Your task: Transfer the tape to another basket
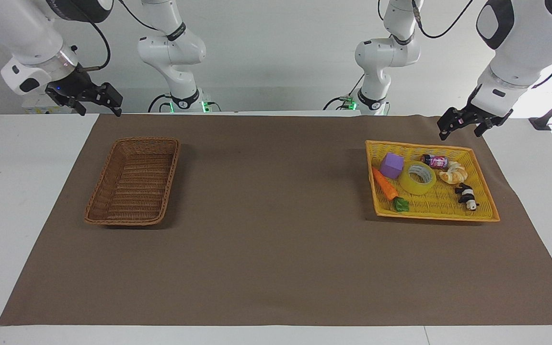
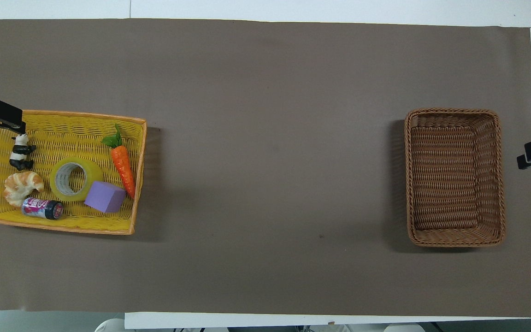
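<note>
Tape, wide translucent yellow roll [image 1: 418,178] [image 2: 75,179]: laid flat in yellow woven tray [image 1: 486,203] [image 2: 62,130], between purple block [image 1: 392,165] and croissant [image 1: 453,173] | brown wicker basket [image 1: 134,180] [image 2: 455,177]: set toward right arm's end | left gripper [image 1: 464,125]: spread, held over tray's rim | right gripper [image 1: 97,101]: spread, held above table edge
</note>
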`<state>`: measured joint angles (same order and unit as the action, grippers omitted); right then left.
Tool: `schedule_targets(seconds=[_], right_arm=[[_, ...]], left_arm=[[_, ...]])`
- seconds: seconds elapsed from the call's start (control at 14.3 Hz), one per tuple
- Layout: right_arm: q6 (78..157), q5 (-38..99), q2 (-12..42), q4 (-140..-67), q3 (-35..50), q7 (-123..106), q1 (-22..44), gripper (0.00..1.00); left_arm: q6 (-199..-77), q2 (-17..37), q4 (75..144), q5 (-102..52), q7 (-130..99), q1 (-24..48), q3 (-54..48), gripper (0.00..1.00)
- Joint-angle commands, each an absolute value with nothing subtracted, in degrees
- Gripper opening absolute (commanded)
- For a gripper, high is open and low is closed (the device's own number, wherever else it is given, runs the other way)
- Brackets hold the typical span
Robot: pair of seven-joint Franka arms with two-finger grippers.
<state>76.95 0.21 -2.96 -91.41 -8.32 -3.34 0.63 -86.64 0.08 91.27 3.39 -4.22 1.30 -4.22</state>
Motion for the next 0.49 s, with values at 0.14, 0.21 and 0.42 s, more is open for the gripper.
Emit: schedule_targets(seconds=[0.14, 0.21, 0.42], right_arm=[[77.78, -0.18, -4.22, -92.99, -8.17, -4.13, 0.62, 1.00], [77.78, -0.18, -4.22, -92.99, -8.17, -4.13, 0.62, 1.00], [77.78, -0.18, -4.22, -92.99, -8.17, -4.13, 0.62, 1.00]], left_arm=[[-110.26, -9.23, 118.60, 3.34, -0.28, -5.19, -4.31, 1.00], [-114.13, -9.14, 121.96, 3.25, 0.78, -5.27, -4.31, 1.00], [-123.46, -6.26, 128.30, 3.34, 0.70, -6.33, -4.31, 0.99]])
